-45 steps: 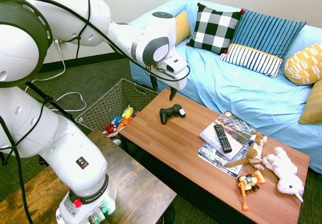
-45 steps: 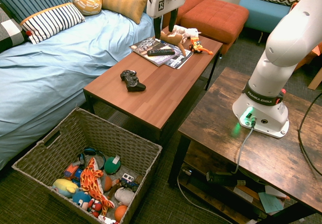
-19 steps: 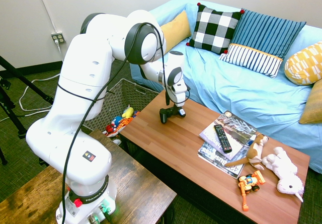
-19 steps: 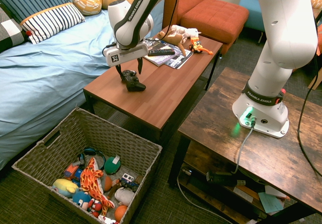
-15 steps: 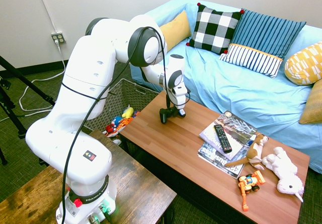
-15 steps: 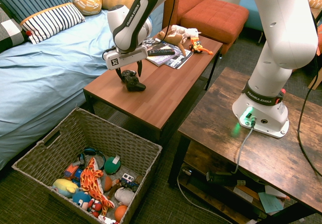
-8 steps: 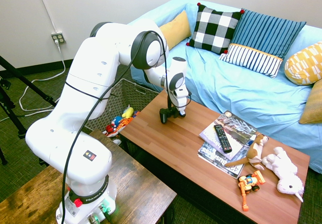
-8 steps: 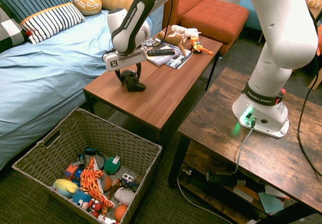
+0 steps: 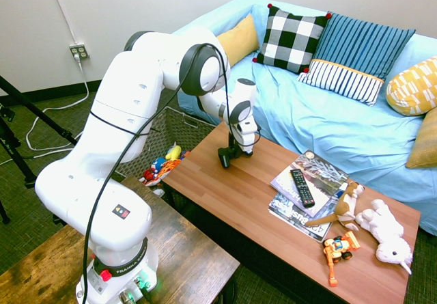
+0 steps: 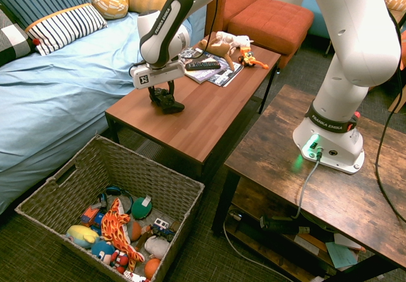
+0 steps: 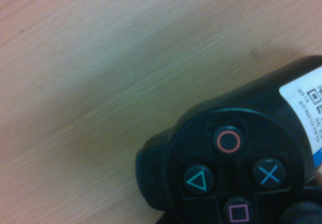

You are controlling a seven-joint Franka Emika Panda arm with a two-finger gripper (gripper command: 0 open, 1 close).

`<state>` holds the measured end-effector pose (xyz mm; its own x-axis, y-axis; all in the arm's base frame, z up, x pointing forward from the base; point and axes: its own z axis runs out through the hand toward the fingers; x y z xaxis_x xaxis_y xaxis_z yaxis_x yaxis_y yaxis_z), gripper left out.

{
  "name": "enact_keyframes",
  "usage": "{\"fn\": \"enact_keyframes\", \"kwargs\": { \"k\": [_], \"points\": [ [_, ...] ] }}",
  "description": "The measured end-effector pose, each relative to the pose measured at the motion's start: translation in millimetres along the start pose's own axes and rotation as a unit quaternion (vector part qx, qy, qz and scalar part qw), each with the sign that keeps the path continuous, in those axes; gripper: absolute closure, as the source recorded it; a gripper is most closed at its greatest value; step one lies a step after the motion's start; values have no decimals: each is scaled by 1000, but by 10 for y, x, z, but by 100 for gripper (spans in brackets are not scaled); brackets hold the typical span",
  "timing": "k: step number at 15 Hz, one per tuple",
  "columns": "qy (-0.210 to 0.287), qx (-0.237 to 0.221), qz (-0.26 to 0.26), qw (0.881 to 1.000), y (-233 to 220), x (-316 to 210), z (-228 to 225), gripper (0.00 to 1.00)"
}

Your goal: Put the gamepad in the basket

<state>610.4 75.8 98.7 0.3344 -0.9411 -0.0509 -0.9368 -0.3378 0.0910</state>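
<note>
In the first exterior view, the gripper was down at the gamepad, over the end of the coffee table nearest the basket. Half a second before, it had been in nearly the same place; since then the wrist had moved slightly to the picture's right, and the gamepad's visible handle had shifted a little the same way. The remote still lay on the magazines, with the brown plush, the white unicorn and the orange toy truck beyond them, all unchanged.

In the second exterior view, the fingers had drawn closer together than in the earlier frame, where they stood wider around the gamepad. They were now closed on it, gripping its body between them. The gamepad had turned slightly in the grip but was still at the tabletop, outside the basket; whether it had left the wood at all, I could not tell. The basket stood on the floor with the same toys inside.

In the wrist view, the gamepad's four marked buttons and part of its white label showed close up, slightly blurred, against the wood.
</note>
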Motion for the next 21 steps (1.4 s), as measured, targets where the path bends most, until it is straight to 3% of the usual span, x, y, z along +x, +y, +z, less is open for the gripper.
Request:
{"fn": "enact_keyframes", "kwargs": {
  "k": [4, 7, 10, 13, 15, 18, 21],
  "points": [
    [15, 39, -71, 997, -56, -343, -657, 100],
    [52, 54, -135, 988, -4, -1194, -1181, 100],
    [86, 47, -186, 978, 20, -2239, -1179, 100],
    [92, 37, -232, 968, -48, -3068, -915, 100],
    [92, 17, -257, 962, -105, -3431, -496, 100],
    [92, -23, -275, 957, -223, -3705, 255, 100],
    [84, -49, -279, 955, -420, -3735, 654, 100]
  ]
}}
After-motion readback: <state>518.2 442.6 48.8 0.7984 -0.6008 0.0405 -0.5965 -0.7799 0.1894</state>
